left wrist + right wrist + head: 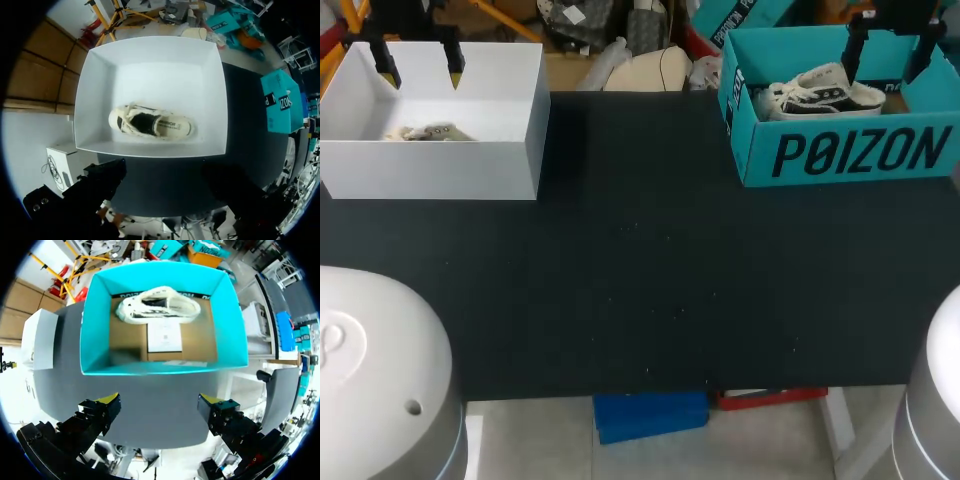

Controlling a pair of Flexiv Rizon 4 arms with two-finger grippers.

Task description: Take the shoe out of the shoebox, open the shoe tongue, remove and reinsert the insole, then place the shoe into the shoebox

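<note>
A teal shoebox stands at the table's far right with a white and black shoe standing upright inside. My right gripper hangs open above that box, holding nothing. From its wrist, the shoe lies against the far wall of the teal box, ahead of the open gripper. At the far left a white box holds a cream shoe. My left gripper hovers open above it. Its wrist view has the cream shoe near the box's close wall, ahead of the gripper.
The black tabletop stretches wide between the two boxes and toward the near edge. A paper card lies flat on the teal box's brown floor beside the shoe.
</note>
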